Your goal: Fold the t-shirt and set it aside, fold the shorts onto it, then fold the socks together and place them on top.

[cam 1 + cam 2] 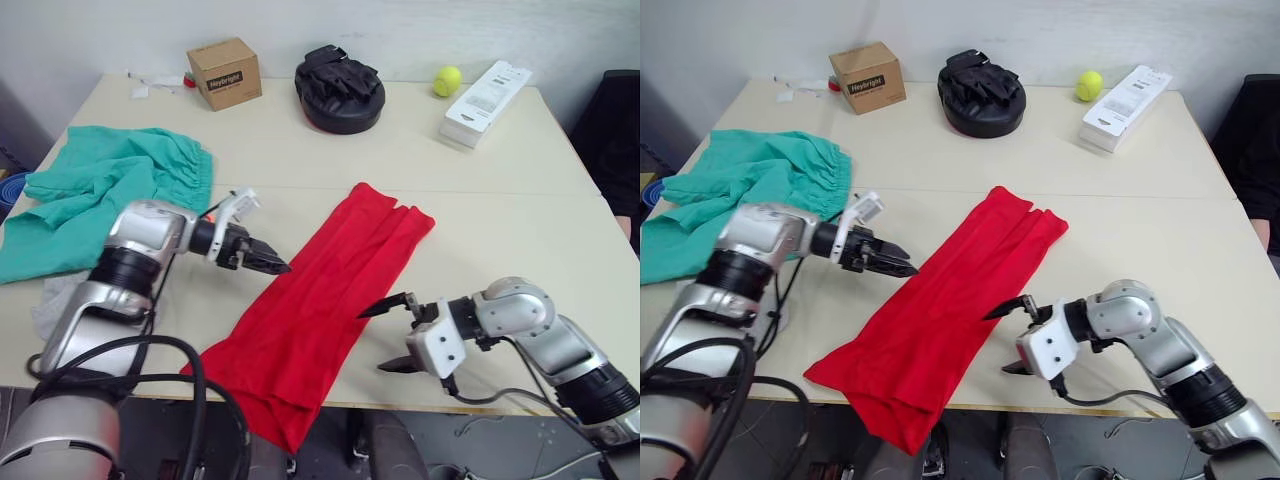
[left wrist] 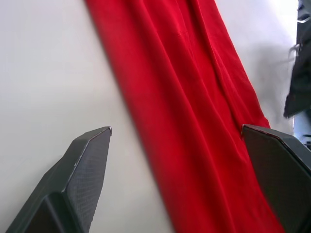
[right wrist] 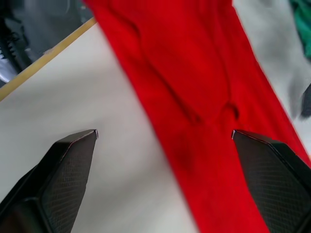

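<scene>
Now the t-shirt point(image 1: 320, 300) lies as a long strip running from 1 to 7 o'clock across the table point(image 1: 500, 160); left gripper point(image 1: 262, 262) and right gripper point(image 1: 392, 335) flank it, both spread wide, holding nothing; shorts point(image 1: 100, 195) at 10 o'clock.

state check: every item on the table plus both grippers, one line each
t-shirt: folded into a long strip, near end hanging off the table edge
shorts: unfolded, bunched
left gripper: open, at the shirt's edge
right gripper: open, at the shirt's other edge
cardboard box: closed, upright
</scene>
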`<action>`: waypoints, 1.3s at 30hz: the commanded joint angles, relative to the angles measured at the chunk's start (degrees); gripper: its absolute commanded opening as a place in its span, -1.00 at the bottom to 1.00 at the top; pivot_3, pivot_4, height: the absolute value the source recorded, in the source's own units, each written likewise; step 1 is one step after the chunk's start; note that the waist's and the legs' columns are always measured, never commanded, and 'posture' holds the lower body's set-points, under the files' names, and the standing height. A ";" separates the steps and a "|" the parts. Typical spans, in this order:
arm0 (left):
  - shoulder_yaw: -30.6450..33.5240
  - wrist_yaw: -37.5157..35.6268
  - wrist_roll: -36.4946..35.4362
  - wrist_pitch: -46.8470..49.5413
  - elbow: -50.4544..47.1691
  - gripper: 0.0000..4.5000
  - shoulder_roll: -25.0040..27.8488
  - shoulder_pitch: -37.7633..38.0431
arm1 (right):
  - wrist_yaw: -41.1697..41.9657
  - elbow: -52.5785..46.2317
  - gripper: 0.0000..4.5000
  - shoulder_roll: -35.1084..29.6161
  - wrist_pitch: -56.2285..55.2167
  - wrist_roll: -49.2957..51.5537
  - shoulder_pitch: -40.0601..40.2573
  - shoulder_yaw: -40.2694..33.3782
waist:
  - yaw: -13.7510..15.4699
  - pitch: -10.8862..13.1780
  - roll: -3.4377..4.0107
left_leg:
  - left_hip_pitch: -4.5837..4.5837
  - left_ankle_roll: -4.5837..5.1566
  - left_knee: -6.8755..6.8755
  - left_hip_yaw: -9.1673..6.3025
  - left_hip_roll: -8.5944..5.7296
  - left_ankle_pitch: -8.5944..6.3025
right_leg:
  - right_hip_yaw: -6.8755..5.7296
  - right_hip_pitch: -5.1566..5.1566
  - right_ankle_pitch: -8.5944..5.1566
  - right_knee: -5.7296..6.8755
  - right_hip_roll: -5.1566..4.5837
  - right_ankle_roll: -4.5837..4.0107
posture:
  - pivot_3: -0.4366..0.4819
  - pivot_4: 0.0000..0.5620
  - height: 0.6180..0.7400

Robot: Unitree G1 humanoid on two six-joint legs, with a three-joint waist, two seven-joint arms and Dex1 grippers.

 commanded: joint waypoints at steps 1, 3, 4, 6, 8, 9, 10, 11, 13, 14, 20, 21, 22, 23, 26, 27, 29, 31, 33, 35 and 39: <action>0.09 -0.86 3.30 -3.35 7.50 0.99 -2.48 -3.40 | -1.55 -1.54 1.00 0.88 -0.57 -2.57 0.64 0.66 | 0.08 0.04 -0.09 | 0.00 0.00 0.00 -0.02 0.00 0.00 | -0.01 0.00 0.00 -0.01 0.00 0.00 | -0.05 -0.47 1.00; 0.29 -0.45 4.82 -5.43 12.17 0.99 -5.21 -5.16 | -2.55 -0.55 1.00 2.10 -1.65 -4.85 0.33 1.68 | 0.24 0.03 -0.11 | 0.01 0.00 0.01 -0.02 0.00 0.00 | -0.02 0.03 0.00 -0.01 -0.02 0.00 | -0.05 -0.47 1.00; 0.27 -0.49 5.63 -6.63 13.71 0.99 -6.06 -5.71 | -3.11 -0.28 1.00 2.69 -1.68 -5.69 0.18 2.00 | 0.54 0.03 -0.13 | 0.02 0.01 0.04 -0.04 -0.02 0.01 | -0.04 0.05 0.00 -0.01 -0.04 0.00 | -0.05 -0.47 1.00; 0.51 0.51 7.30 -9.42 16.65 0.99 -7.72 -6.53 | -4.03 0.56 1.00 3.69 -1.99 -7.14 -0.08 2.46 | 1.02 0.02 -0.15 | 0.03 0.02 0.14 -0.04 -0.03 0.01 | -0.04 0.07 0.00 -0.14 -0.06 0.01 | -0.05 -0.47 1.00; 1.67 2.65 8.30 -10.53 20.02 0.99 -9.69 -7.74 | -5.04 1.72 1.00 4.44 -3.17 -8.91 -0.27 2.81 | 1.38 -0.02 -0.21 | 0.07 0.02 0.24 -0.07 -0.04 0.01 | -0.04 0.14 0.01 -0.11 -0.10 0.02 | -0.05 -0.47 1.00; 2.37 3.37 8.54 -10.77 21.47 0.91 -10.61 -8.42 | -5.38 2.17 1.00 4.72 -3.54 -9.44 -0.36 2.98 | 1.44 -0.04 -0.25 | 0.08 0.02 0.31 -0.12 -0.04 0.01 | -0.06 0.19 0.02 -0.09 -0.11 0.03 | -0.05 -0.47 1.00; 3.11 3.69 8.64 -10.72 22.52 0.81 -11.35 -9.05 | -5.70 2.43 0.92 4.97 -3.78 -9.87 -0.35 3.12 | 1.49 -0.06 -0.28 | 0.08 0.03 0.38 -0.18 -0.04 0.00 | -0.10 0.23 0.02 -0.08 -0.13 0.03 | -0.05 -0.47 1.00; 3.60 3.40 8.82 -10.64 23.28 0.73 -11.86 -9.59 | -6.00 2.72 0.83 5.17 -3.93 -10.26 -0.39 3.19 | 1.51 -0.06 -0.29 | 0.09 0.04 0.44 -0.27 -0.04 0.00 | -0.14 0.30 0.02 -0.07 -0.16 0.04 | -0.05 -0.47 1.00; 4.20 2.93 9.71 -11.13 24.37 0.43 -12.52 -10.16 | -6.76 3.54 0.57 5.40 -4.62 -11.44 -0.51 3.35 | 1.36 -0.07 -0.31 | 0.07 0.06 0.50 -0.32 -0.04 -0.01 | -0.17 0.32 0.03 -0.04 -0.17 0.05 | -0.05 -0.47 1.00; 4.46 2.72 10.16 -11.09 24.81 0.28 -12.81 -10.39 | -7.06 4.01 0.40 5.35 -5.04 -11.94 -0.60 3.45 | 1.33 -0.07 -0.31 | 0.07 0.07 0.50 -0.31 -0.05 -0.02 | -0.17 0.31 0.03 -0.02 -0.18 0.05 | -0.05 -0.47 1.00; 4.74 0.89 12.73 -10.81 25.71 -0.61 -13.83 -10.38 | -7.94 5.16 -0.53 4.77 -6.08 -12.38 -0.79 3.49 | 1.22 -0.06 -0.32 | 0.02 0.06 0.48 -0.28 -0.04 -0.02 | -0.20 0.26 0.03 0.04 -0.15 0.05 | -0.05 -0.47 1.00; 4.83 0.80 13.04 -10.83 25.81 -0.75 -13.99 -10.32 | -7.97 5.23 -0.70 4.64 -6.24 -12.40 -0.74 3.41 | 1.20 -0.06 -0.33 | 0.01 0.06 0.47 -0.28 -0.04 -0.02 | -0.19 0.23 0.03 0.07 -0.15 0.05 | -0.05 -0.47 1.00; 4.99 0.82 13.32 -10.88 25.91 -0.91 -14.21 -10.30 | -7.94 5.36 -0.86 4.36 -6.51 -12.45 -0.71 3.27 | 1.20 -0.06 -0.33 | 0.00 0.06 0.47 -0.28 -0.04 -0.02 | -0.19 0.22 0.03 0.15 -0.14 0.05 | -0.05 -0.47 1.00; 5.16 0.86 13.55 -10.95 25.98 -0.99 -14.40 -10.26 | -7.94 5.50 -0.98 4.10 -6.79 -12.50 -0.64 3.15 | 1.20 -0.06 -0.33 | 0.00 0.06 0.47 -0.27 -0.04 -0.02 | -0.19 0.21 0.03 0.25 -0.14 0.05 | -0.05 -0.47 1.00; 5.90 1.61 14.03 -11.54 26.10 -0.99 -14.71 -10.21 | -7.84 5.83 -0.98 3.14 -7.74 -12.26 -0.45 2.74 | 1.33 -0.05 -0.34 | -0.02 0.06 0.48 -0.28 -0.04 -0.02 | -0.19 0.21 0.03 0.24 -0.16 0.05 | -0.05 -0.47 1.00; 6.37 2.06 14.12 -11.69 26.20 -0.99 -14.68 -10.27 | -7.68 5.89 -0.98 2.68 -8.13 -12.01 -0.44 2.60 | 1.38 -0.05 -0.35 | -0.03 0.07 0.48 -0.28 -0.05 -0.02 | -0.20 0.21 0.03 0.24 -0.17 0.05 | -0.05 -0.47 1.00; 7.64 3.22 14.10 -11.84 26.54 -0.99 -14.34 -10.47 | -7.10 6.15 -0.98 1.59 -9.14 -10.97 -0.59 2.31 | 1.38 -0.05 -0.36 | -0.04 0.07 0.49 -0.29 -0.06 -0.03 | -0.21 0.20 0.03 0.24 -0.19 0.05 | -0.05 -0.47 1.00; 8.86 4.31 13.95 -11.59 26.89 -0.99 -13.66 -10.57 | -6.33 6.78 -0.98 0.39 -10.27 -9.49 -1.01 2.10 | 1.33 -0.03 -0.39 | -0.05 0.07 0.49 -0.30 -0.06 -0.03 | -0.21 0.20 0.03 0.23 -0.21 0.05 | -0.05 -0.47 1.00; 9.66 4.93 13.94 -10.81 26.38 -0.99 -12.90 -10.21 | -5.80 8.27 -0.98 -0.66 -11.60 -8.47 -1.88 1.83 | 1.20 -0.02 -0.40 | -0.05 0.07 0.49 -0.30 -0.06 -0.03 | -0.21 0.20 0.03 0.24 -0.20 0.05 | -0.05 -0.47 1.00; 9.97 4.21 13.78 -9.47 24.59 -0.99 -12.19 -9.32 | -5.37 10.41 -0.98 -1.38 -13.02 -7.77 -3.05 1.65 | 1.05 -0.02 -0.40 | -0.05 0.07 0.49 -0.30 -0.05 -0.03 | -0.22 0.19 0.03 0.24 -0.19 0.05 | -0.05 -0.47 1.00; 11.25 3.99 11.61 -3.53 15.13 -0.99 -10.83 -5.27 | -3.70 15.62 -0.98 -2.24 -17.10 -6.30 -5.86 1.96 | 0.27 -0.01 -0.41 | -0.05 0.07 0.45 -0.29 -0.03 -0.02 | -0.21 0.17 0.03 0.25 -0.17 0.05 | -0.05 -0.47 1.00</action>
